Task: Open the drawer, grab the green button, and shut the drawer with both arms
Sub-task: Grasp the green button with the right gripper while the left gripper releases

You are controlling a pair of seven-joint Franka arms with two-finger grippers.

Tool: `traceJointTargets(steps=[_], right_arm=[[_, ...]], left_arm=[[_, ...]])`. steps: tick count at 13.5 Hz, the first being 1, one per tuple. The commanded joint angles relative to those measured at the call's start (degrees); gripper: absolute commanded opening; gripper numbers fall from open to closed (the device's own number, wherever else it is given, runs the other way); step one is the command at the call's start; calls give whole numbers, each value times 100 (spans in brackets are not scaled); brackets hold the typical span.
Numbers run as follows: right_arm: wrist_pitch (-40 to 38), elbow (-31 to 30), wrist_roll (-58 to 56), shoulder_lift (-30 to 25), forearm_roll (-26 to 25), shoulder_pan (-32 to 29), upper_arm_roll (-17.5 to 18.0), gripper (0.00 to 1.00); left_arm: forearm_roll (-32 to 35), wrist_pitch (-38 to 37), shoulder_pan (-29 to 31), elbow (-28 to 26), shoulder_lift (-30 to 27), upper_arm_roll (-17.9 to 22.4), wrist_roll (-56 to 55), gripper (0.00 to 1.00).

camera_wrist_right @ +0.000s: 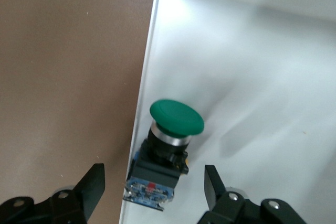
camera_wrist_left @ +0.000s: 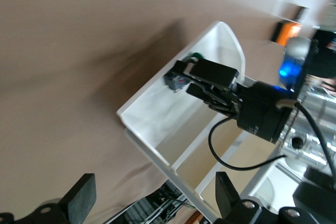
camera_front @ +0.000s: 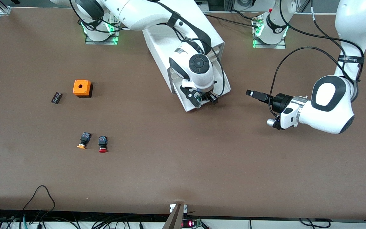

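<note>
Hovering over pulled-out drawer [camera_front: 192, 106]: right gripper [camera_front: 206, 99], fingers wide, astride green button [camera_wrist_right: 176, 119], ungrasped. Left gripper [camera_front: 255, 94] moved over table, fingers spread. Remaining: grasp, lift, close.

Three push buttons: green [camera_wrist_right: 176, 117], orange [camera_front: 83, 140], red [camera_front: 102, 144]. One orange box [camera_front: 82, 87], one small black block [camera_front: 56, 97], one white cabinet [camera_front: 157, 41], two arms.

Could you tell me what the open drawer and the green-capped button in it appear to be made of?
The drawer looks like smooth, glossy white plastic: thin moulded walls, soft highlights. The button seems to have a matte green plastic cap, a shiny metal-looking collar and a black plastic body; the materials are uncertain.
</note>
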Motion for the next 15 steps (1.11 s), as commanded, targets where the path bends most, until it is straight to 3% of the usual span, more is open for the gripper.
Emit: traceJointTargets(steps=[1,4,8,11,15], right_arm=[[36,30,158,-2,-101,100,-47,43],[-34,39,149,-28,-118,109,-55,1],[-438,188,149,-203,-101,100,-64,0],[-518,293,44,-397,-101,-5,-99,0],[-553,241,-1578,-521,-74,-733,-82,0]], left_arm=[[775,-175,-348,376,-168,3,-859,100],[1653,-262,-744,630,-282,-6,-1370,100],[2954,-359,-1000,1140,-432,3,-1618,100],[3535,-474,-1026,1431,-397,12,-1600,100],[3625,-149,-1026,1450,-309,47,-1905,100]])
